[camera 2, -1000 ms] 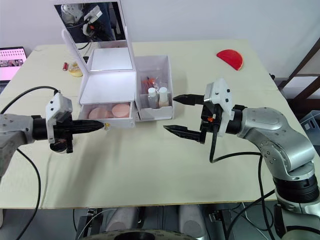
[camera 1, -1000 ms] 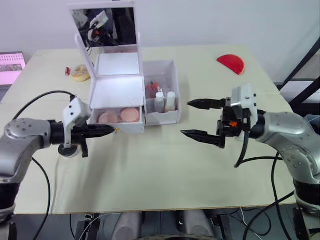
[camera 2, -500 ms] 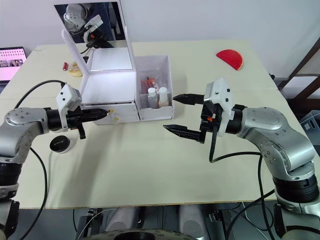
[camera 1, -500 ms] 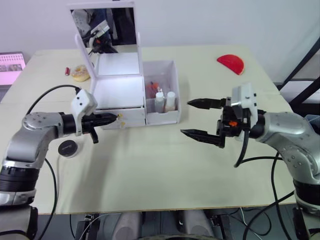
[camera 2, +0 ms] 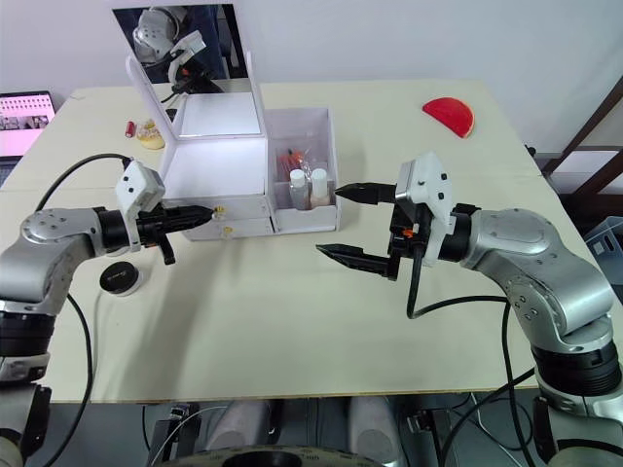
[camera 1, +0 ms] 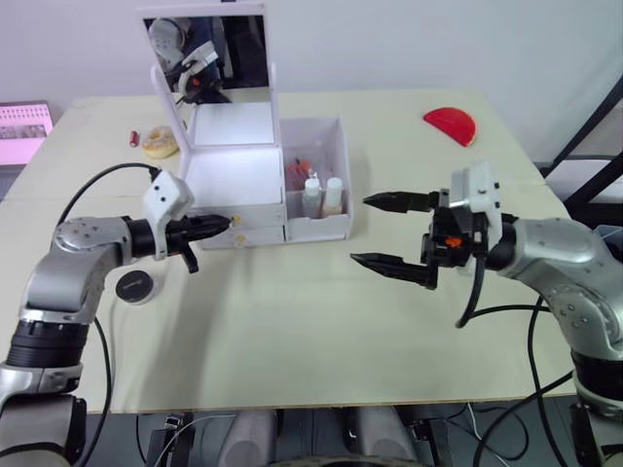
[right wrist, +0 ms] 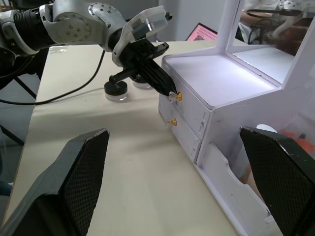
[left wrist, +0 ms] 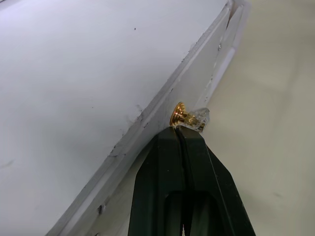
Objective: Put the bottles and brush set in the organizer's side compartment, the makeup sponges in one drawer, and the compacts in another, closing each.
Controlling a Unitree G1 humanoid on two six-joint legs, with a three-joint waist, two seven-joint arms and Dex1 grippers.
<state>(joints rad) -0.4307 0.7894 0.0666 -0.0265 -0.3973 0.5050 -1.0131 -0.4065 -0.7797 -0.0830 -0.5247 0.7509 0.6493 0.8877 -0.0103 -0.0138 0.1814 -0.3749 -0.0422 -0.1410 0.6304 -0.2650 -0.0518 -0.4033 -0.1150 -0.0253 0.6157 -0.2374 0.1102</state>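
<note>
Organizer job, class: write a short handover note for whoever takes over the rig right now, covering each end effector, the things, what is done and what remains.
Left end effector: shut, tips against the upper drawer's gold knob.
Right end effector: open, empty, above the table in front of the side compartment.
Bottles stand in the side compartment, with a reddish item behind them, probably the brush set.
Both drawers look closed; the sponges are out of sight.
Two compacts sit on the table beside the left arm.
Left to do: put the compacts into a drawer and close it.
</note>
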